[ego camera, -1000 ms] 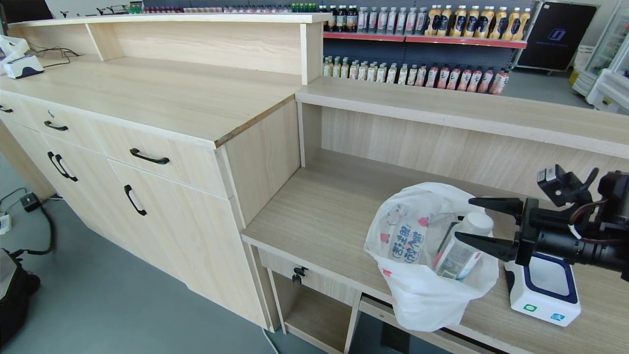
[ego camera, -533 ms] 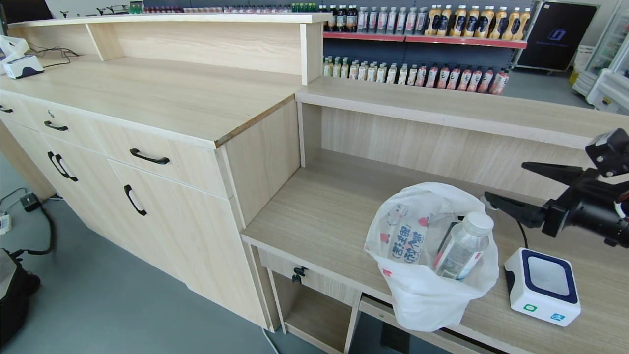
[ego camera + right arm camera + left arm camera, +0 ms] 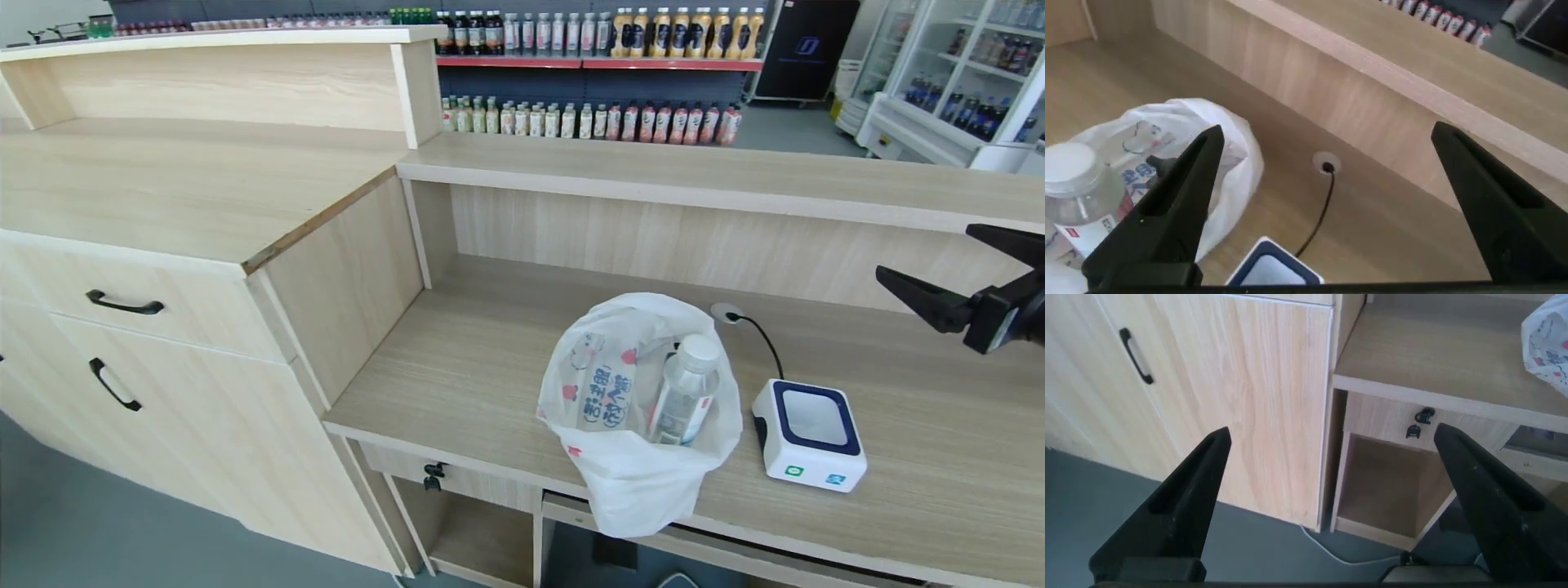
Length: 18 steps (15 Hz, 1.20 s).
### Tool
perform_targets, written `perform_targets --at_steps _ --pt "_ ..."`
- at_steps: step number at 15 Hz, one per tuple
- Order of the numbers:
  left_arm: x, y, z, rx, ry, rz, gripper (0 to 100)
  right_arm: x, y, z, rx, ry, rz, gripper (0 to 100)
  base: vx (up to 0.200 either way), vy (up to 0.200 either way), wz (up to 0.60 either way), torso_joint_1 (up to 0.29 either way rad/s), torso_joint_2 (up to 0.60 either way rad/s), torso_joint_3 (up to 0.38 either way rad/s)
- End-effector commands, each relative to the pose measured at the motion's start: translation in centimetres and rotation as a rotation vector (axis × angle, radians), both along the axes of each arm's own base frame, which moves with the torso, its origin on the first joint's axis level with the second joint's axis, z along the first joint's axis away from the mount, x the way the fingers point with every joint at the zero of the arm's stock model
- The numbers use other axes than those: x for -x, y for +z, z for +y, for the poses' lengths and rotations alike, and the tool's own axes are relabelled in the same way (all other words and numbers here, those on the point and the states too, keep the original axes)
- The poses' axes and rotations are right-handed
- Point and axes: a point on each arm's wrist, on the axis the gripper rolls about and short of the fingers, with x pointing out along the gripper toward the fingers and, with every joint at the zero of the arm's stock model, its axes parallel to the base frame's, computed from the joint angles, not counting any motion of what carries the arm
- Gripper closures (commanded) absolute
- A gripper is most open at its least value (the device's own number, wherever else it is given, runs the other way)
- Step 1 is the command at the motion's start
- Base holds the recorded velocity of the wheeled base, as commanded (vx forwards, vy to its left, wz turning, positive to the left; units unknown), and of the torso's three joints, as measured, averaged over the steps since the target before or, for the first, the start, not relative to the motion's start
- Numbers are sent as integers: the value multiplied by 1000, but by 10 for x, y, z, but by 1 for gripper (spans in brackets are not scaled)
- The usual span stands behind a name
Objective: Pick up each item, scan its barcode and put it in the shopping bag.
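Bottle (image 3: 684, 390) standing in shopping bag (image 3: 629, 482) on table (image 3: 939, 457), sitting well apart from right claw (image 3: 922, 251) hovering spread past scanner (image 3: 808, 433), left claw (image 3: 1331, 433) gaping before cabinet (image 3: 1266, 400).

The shopping bag (image 3: 637, 490) is thin crinkled plastic (the bottle (image 3: 684, 394) clear plastic) on a matt wood-grain counter (image 3: 473, 367).

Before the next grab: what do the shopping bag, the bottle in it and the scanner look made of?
Shopping bag: thin white plastic film, by its crumpled, slightly see-through walls.
Bottle: likely clear plastic, see-through body, white cap, printed label.
Scanner: hard white plastic shell, smooth, with a dark blue frame around a pale window, possibly glass.
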Motion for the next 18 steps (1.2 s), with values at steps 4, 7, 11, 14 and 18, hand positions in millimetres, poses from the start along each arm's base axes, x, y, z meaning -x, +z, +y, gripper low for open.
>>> perform_targets --at_steps 4,7,11,14,18 --pt "0 0 0 0 0 -1 0 6 -15 0 -112 -176 58 0 0 0 -600 1 2 4" --pt "0 0 0 0 0 -1 0 32 -25 3 -227 -196 94 0 0 0 0 0 0 0" --pt "0 0 0 0 0 -1 0 74 -37 6 -314 -380 185 0 0 0 0 0 0 0" --pt "0 0 0 0 0 -1 0 120 -66 13 -330 -391 237 0 0 0 0 0 0 0" --pt "0 0 0 0 0 -1 0 167 -108 21 -327 -341 200 0 0 0 0 0 0 0"
